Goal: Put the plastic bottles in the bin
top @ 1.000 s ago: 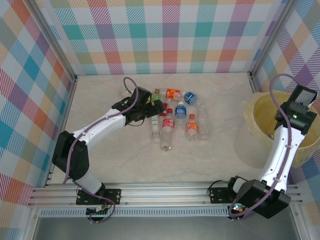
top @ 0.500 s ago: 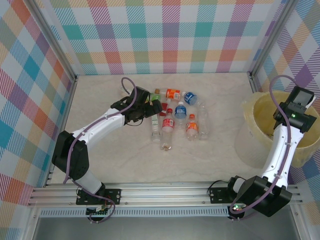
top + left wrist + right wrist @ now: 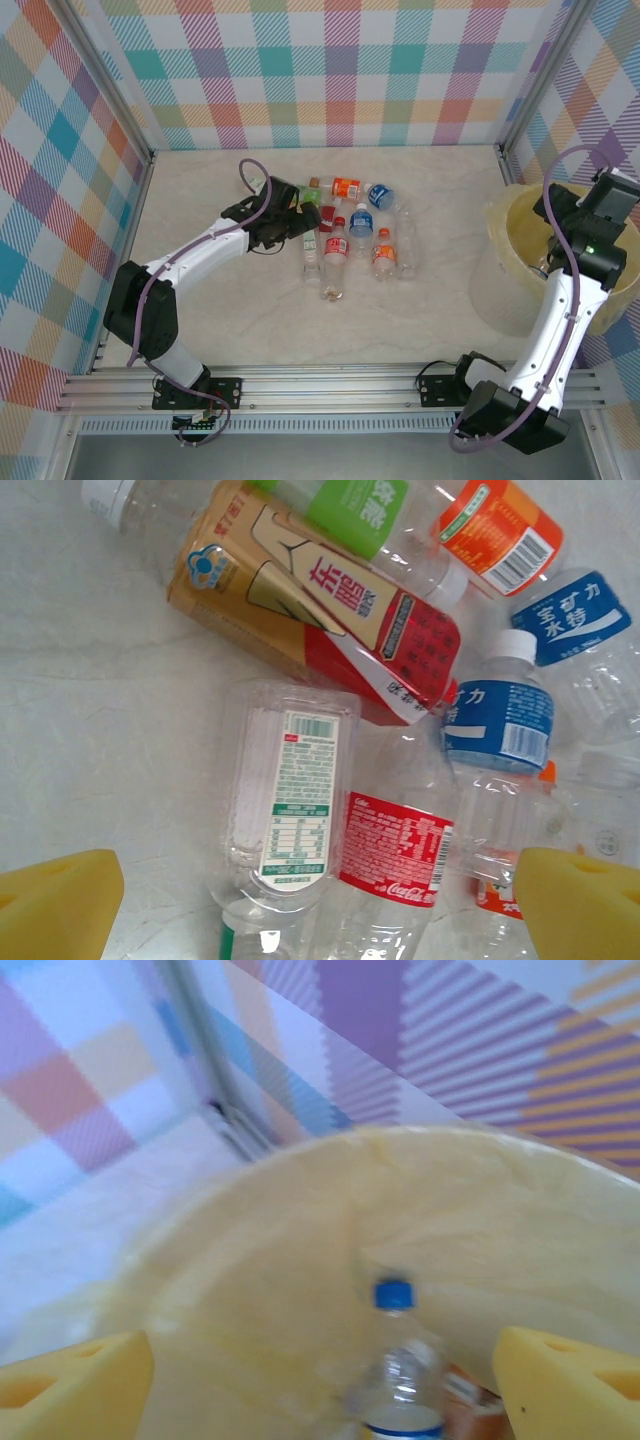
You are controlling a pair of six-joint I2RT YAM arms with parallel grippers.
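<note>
Right gripper open over the bin, blue-capped bottle inside. Your left gripper gapes above the tabletop: lower it and close on the white-labelled bottle.

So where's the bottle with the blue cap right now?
The right wrist view shows the bottle inside the bin, cap up. In the top view, that bin stands at the right edge of the table.
</note>
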